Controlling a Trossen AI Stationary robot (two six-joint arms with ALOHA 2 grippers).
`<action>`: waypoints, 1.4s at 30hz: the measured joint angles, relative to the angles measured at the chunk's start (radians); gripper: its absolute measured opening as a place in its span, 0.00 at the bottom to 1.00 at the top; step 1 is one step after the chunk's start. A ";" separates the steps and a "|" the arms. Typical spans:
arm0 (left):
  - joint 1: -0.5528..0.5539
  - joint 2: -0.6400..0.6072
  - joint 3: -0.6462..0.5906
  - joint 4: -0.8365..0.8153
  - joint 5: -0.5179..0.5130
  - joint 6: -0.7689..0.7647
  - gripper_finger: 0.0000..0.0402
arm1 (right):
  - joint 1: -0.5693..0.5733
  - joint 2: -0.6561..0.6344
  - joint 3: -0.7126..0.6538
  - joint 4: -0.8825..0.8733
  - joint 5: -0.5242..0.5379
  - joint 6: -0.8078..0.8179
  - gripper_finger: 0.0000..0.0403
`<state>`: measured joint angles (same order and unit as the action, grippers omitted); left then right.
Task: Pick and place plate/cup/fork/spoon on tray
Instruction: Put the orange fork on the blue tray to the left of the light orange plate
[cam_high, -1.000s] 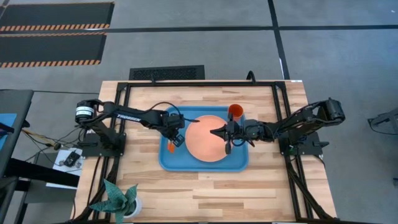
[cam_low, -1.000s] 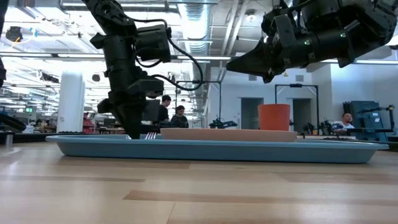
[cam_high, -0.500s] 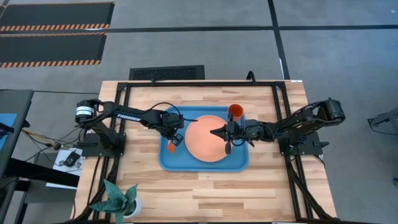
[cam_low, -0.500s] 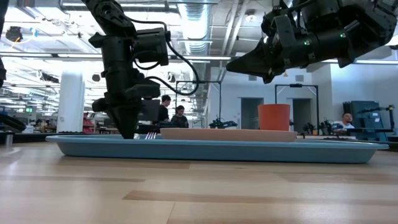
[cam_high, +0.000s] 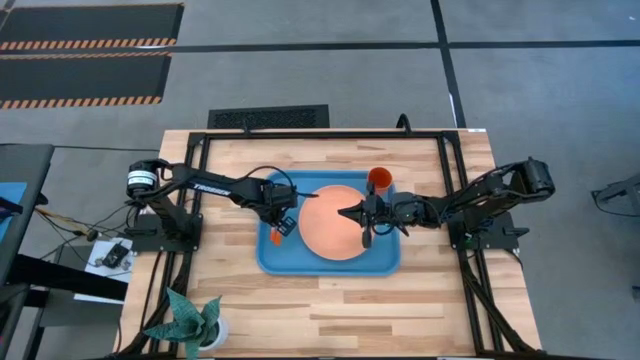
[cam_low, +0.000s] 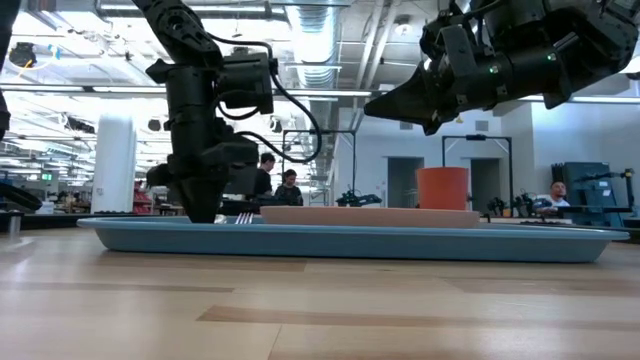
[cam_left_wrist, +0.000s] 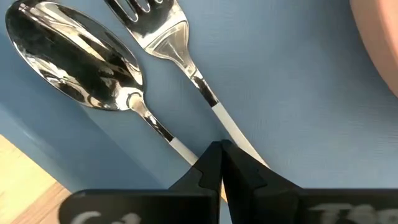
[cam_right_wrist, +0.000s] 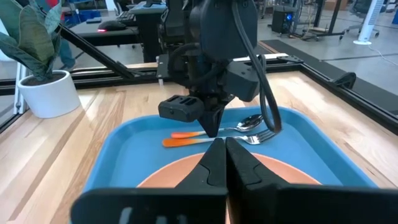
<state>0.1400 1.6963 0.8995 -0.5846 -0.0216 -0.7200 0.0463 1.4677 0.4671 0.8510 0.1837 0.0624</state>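
Observation:
The blue tray (cam_high: 268, 256) lies at the table's middle. The salmon plate (cam_high: 335, 230) lies flat in it, and the small orange cup (cam_high: 379, 180) stands upright in its far right corner. The spoon (cam_left_wrist: 81, 56) and the fork (cam_left_wrist: 155, 31) lie side by side on the tray floor at its left end, their orange handles (cam_right_wrist: 183, 142) toward the near side. My left gripper (cam_left_wrist: 219, 149) is shut and points down over the two handles' necks. My right gripper (cam_high: 344, 212) is shut and empty, hanging above the plate (cam_low: 375, 105). My left gripper's shut fingertips (cam_right_wrist: 210, 129) point down from above, between the fork's neck (cam_left_wrist: 214, 112) and the spoon's neck (cam_left_wrist: 177, 144). I cannot tell whether they touch either one. Both pieces lie flat on the tray.
A potted plant (cam_high: 195, 322) stands at the table's near left corner. The black frame rails (cam_high: 200, 200) run along the table's sides. Bare wood (cam_high: 330, 310) shows between the tray and the near edge. People show in the room behind (cam_low: 275, 180).
My left gripper has shifted a little toward the table's left edge, staying low over the tray's left end. The fork, spoon, plate and cup have stayed in place.

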 joint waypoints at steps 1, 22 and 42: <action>-0.001 0.000 0.000 0.006 0.000 0.000 0.00 | 0.000 0.000 0.000 -0.002 0.000 0.000 0.01; -0.002 0.009 0.041 0.030 0.060 -0.005 0.00 | 0.000 0.000 0.000 -0.005 0.000 -0.001 0.01; -0.007 0.007 0.042 0.037 0.066 0.031 0.00 | 0.005 0.000 0.000 -0.005 0.000 0.007 0.01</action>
<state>0.1329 1.7035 0.9417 -0.5472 0.0447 -0.6885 0.0517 1.4677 0.4667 0.8459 0.1841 0.0692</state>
